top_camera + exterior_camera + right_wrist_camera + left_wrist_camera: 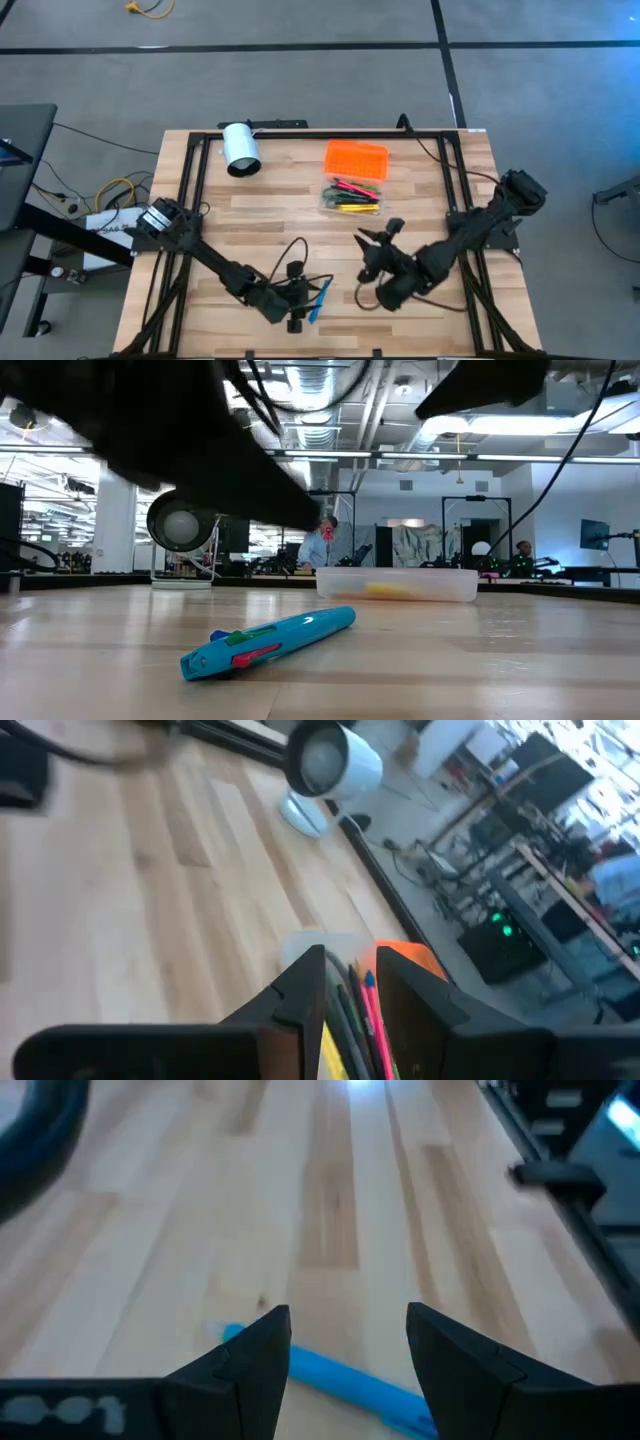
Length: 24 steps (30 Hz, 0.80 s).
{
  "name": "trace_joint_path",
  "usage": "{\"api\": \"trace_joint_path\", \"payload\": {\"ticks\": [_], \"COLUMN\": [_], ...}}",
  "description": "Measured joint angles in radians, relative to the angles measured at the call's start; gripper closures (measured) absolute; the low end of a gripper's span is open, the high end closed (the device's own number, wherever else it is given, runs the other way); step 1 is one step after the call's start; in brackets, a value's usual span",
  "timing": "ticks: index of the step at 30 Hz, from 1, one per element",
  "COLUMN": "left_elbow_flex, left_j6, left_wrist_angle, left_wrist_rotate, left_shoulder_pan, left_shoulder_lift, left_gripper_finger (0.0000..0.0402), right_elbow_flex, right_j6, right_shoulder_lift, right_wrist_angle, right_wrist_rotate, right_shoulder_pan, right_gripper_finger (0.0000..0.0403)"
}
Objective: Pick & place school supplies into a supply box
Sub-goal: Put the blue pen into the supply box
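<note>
So, from above: your left gripper [306, 318] sits at the near worktop [280, 225] edge, beside the fat blue plastic pen [320, 298]. Level view: that pen [268, 641] lies flat, unheld. Left wrist: jaws released, straddling it, likely pre-grasp. Right wrist: right gripper's [350, 982] jaws part-open, empty, aimed at the clear orange-lidded pencil case [415, 960], probably after a drop.

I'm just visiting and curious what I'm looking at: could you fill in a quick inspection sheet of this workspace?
Surface: wooden table, bare in the middle.
Job's things: blue pen lying loose; supply box open, pens inside, orange lid beside it.
Clutter: white cylinder at the far edge.
Pincers: left pincer open over the blue pen; right pincer empty, pointing at the box.
Cables: black cable on the table.
Surroundings: a person beyond the table.
</note>
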Motion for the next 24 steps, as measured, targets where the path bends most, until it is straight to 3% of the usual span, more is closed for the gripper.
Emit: {"api": "trace_joint_path", "payload": {"ticks": [6, 15, 24], "left_elbow_flex": [0.025, 0.105, 0.129], "left_j6": [0.139, 0.293, 0.247], "left_wrist_angle": [0.086, 0.031, -0.173], "left_wrist_rotate": [0.119, 0.251, 0.224], "left_shoulder_pan": [0.028, 0.056, 0.064], "left_shoulder_lift": [0.072, 0.15, 0.14], "left_gripper_finger": [0.021, 0.021, 0.021], "right_elbow_flex": [-0.006, -0.006, -0.006], "right_j6": [0.067, 0.095, 0.112], "right_shoulder_lift": [0.001, 0.001, 0.001], "right_wrist_angle": [-0.028, -0.033, -0.044], "right_wrist_rotate": [0.028, 0.037, 0.036], "right_shoulder_pan": [0.078, 0.132, 0.132], "right_gripper_finger": [0.0317, 0.0317, 0.0317]}}
